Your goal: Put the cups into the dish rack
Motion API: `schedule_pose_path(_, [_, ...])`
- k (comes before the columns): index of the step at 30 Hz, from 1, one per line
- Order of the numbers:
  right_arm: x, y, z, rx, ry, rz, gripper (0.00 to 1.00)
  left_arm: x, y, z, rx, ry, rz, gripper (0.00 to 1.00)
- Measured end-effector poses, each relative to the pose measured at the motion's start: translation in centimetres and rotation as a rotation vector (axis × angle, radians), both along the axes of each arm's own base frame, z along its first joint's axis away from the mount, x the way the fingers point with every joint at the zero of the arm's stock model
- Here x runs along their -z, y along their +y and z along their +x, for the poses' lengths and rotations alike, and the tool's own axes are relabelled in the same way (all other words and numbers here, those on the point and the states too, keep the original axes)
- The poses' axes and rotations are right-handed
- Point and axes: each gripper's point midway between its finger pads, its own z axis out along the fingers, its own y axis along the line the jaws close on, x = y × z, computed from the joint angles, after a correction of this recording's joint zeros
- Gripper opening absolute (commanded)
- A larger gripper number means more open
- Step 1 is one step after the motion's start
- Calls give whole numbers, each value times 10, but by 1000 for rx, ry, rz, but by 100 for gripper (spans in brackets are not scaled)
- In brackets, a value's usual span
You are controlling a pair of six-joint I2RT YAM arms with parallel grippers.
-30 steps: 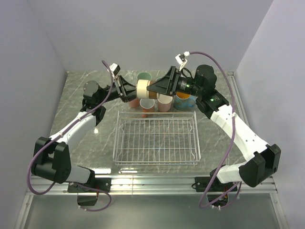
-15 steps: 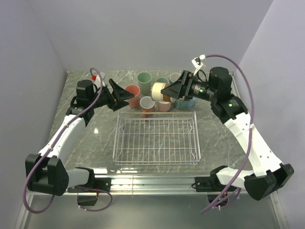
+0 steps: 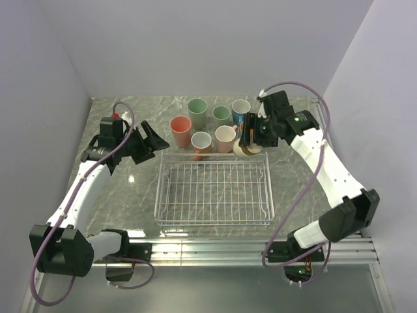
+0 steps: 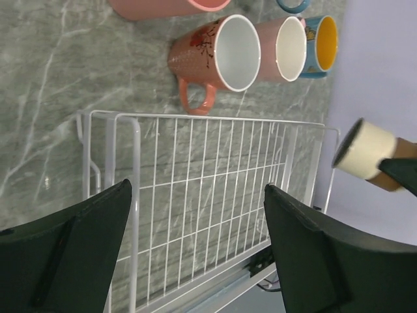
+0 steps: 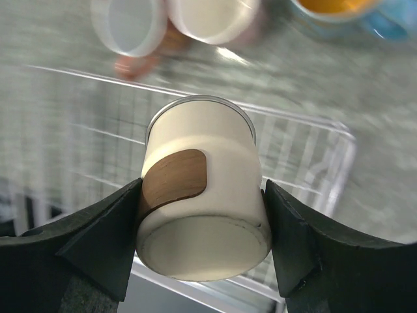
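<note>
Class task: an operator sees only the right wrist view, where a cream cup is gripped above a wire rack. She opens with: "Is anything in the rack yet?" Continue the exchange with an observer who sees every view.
Observer: No. In the top view the dish rack holds nothing.
Operator: Where is the other arm?
Observer: The left gripper is open and empty, off the rack's far left corner.
Operator: How many more wait on the table?
Observer: Six stand in clear view behind the rack. The salmon mug is right at its far edge.
</note>
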Motion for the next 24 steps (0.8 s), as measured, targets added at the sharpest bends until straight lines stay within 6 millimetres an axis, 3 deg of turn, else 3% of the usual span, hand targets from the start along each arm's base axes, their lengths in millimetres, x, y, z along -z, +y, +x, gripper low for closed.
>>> schedule_pose_path(5, [39,-24,-4,23,119,-174,0,2,5,-1,-9,4,30,84])
schedule_pose_path(9, [51,-37,-4,41,149,-255,0,1,5,0,-11,6,36,83])
schedule_pose_path(16, [76,-43,-6,35,213,-323,0,3,4,9,-11,21,38,82])
schedule_pose_path(24, [105,-39,-23,-5,282,-375,0,3,4,15,-10,34,39,80])
